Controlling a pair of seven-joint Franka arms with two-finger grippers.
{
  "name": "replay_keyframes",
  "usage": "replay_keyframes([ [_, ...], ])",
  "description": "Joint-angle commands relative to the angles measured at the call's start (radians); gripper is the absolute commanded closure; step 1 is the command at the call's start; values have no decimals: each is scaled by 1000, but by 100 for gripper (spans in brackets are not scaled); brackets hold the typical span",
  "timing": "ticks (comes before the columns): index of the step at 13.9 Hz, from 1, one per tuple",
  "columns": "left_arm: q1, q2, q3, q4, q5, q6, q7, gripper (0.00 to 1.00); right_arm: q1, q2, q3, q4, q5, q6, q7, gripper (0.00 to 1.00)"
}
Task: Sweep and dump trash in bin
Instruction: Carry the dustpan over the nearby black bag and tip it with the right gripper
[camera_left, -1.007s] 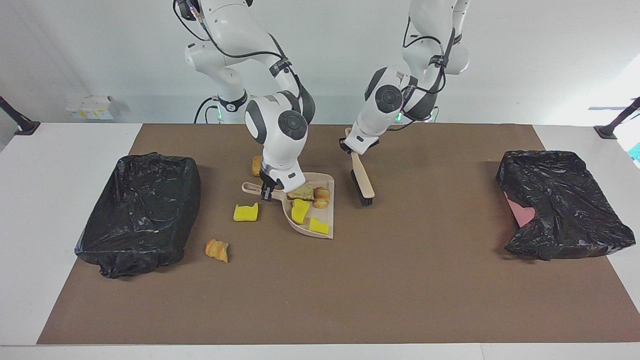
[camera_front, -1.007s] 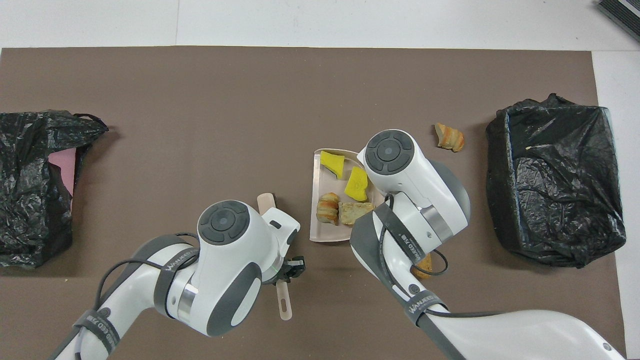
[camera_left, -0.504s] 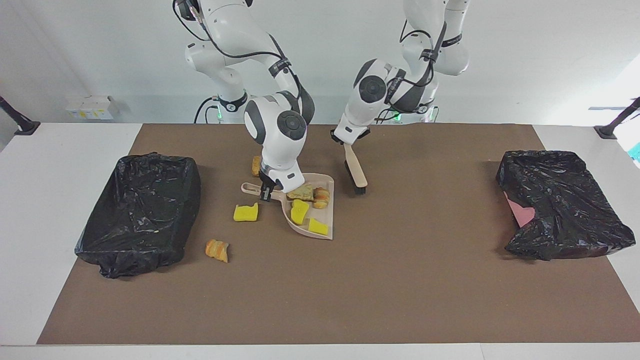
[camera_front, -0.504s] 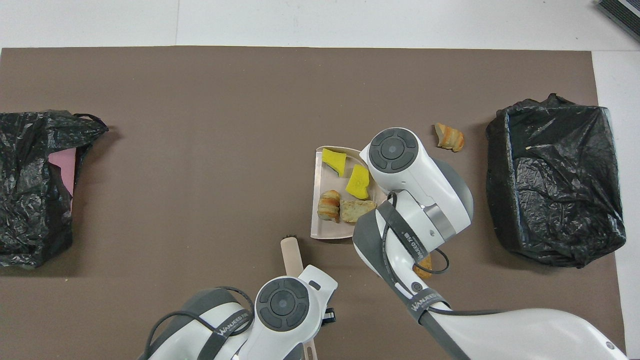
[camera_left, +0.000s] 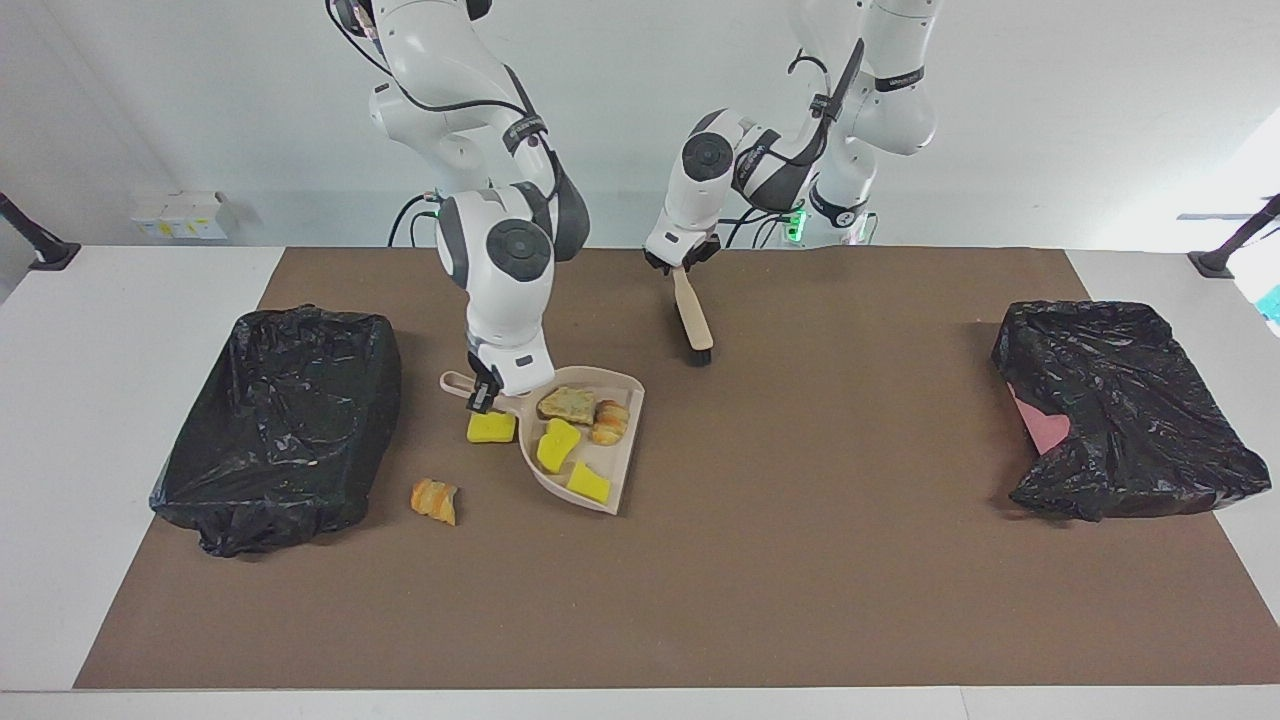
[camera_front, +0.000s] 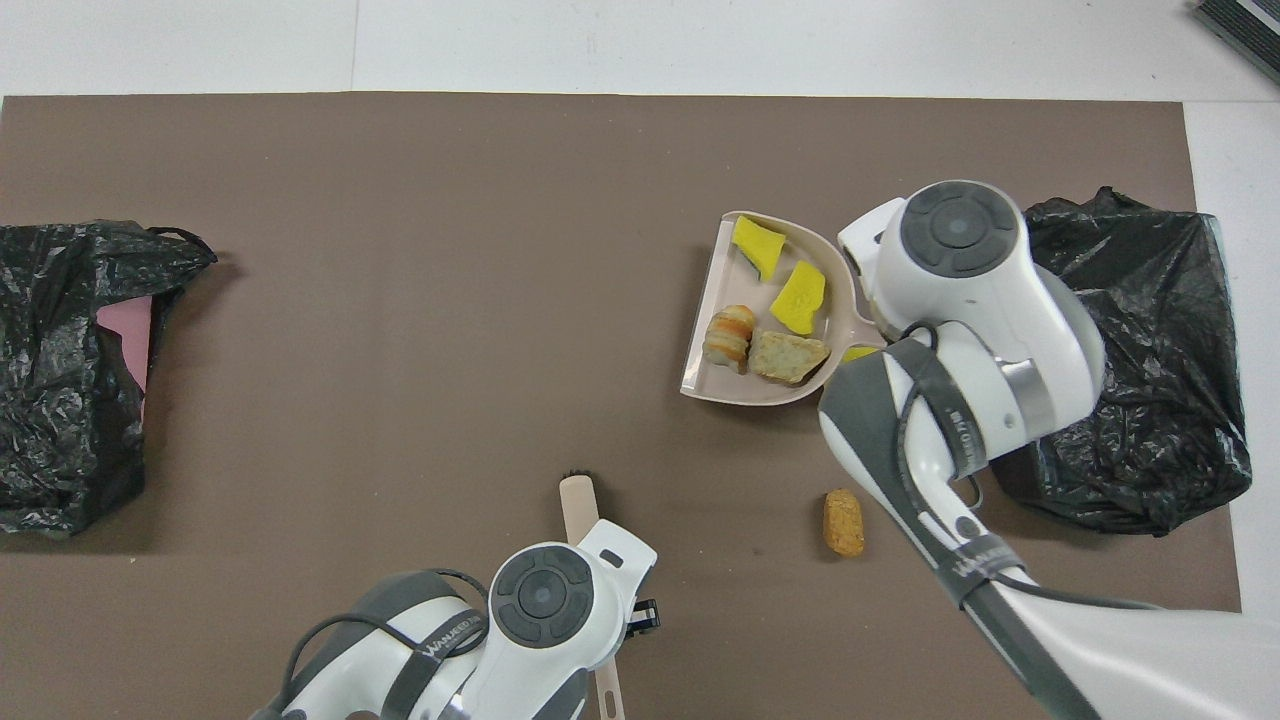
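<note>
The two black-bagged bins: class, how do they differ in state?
The bin at the right arm's end has its bag spread open, lining a hollow; the bin at the left arm's end has its bag crumpled. The latter shows a pink patch; the former shows none. Both wear black bags.

- Brown mat on a white table.
- Beige dustpan holding yellow sponge pieces and orange-brown lumps.
- Beige brush with black bristles.
- Glossy black bin liners.

Bright, even light — soft shadows, perhaps window glare at one edge.
</note>
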Motion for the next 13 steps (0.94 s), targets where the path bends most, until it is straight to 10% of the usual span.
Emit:
replay_keyframes([
  [1,85,-4,3,70,52,-41,18,0,-103,-71,10,-5,51,-7,-94,100],
  [9,430,7,3,196,135,-35,364,0,-399,-161,6,-1,55,-7,-366,100],
  [13,593,45,4,400,179,-232,591,0,-532,-173,4,-16,9,30,-500,100],
])
